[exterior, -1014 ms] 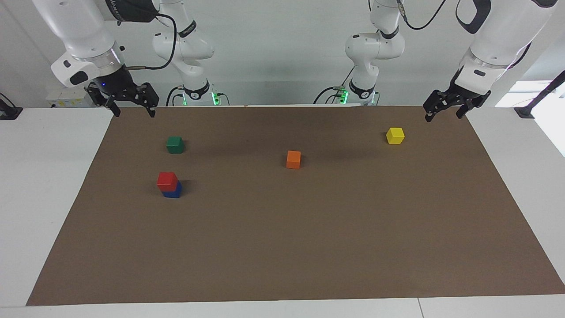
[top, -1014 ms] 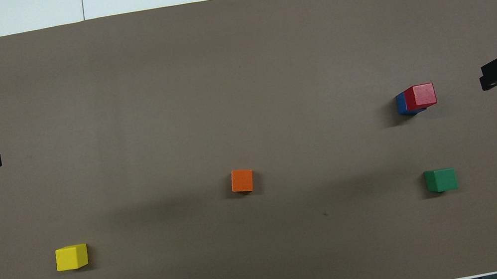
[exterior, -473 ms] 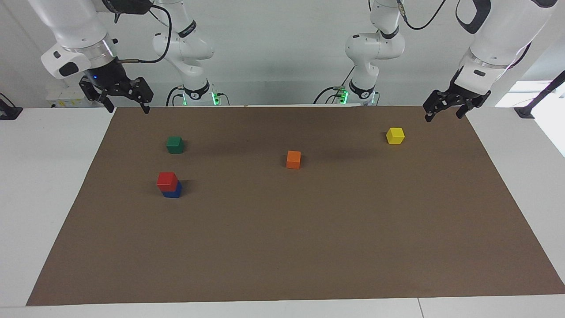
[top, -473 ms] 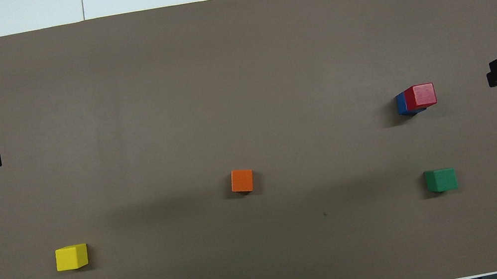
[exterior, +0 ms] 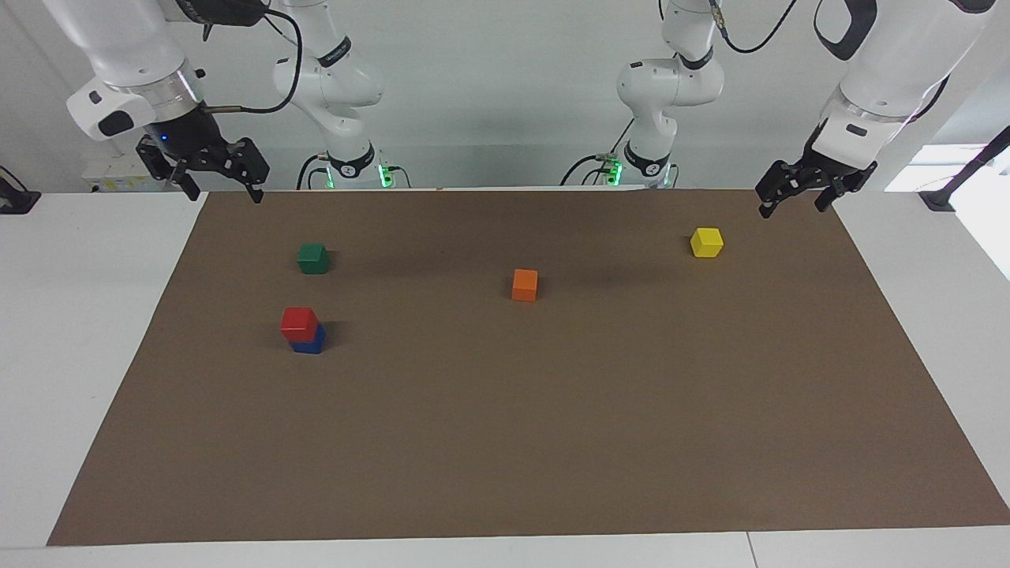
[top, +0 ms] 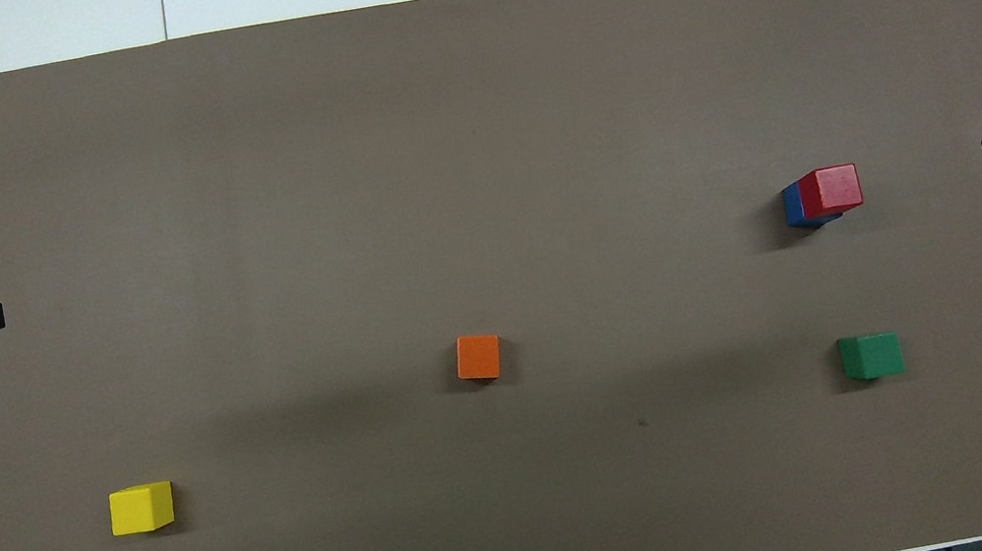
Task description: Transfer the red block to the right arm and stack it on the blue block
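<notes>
the red block [exterior: 299, 321] sits on the blue block [exterior: 309, 342]; the stack looks done, so the right gripper [exterior: 220, 175] and the left gripper [exterior: 792, 192] hang empty, fingers apart, over the counter's [exterior: 505, 442] ends.

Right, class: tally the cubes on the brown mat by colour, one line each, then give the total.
Red block: 1, stacked on the blue one
Blue block: 1
Green cube: 1
Orange cube: 1
Yellow cube: 1
Total: 5 cubes
</notes>
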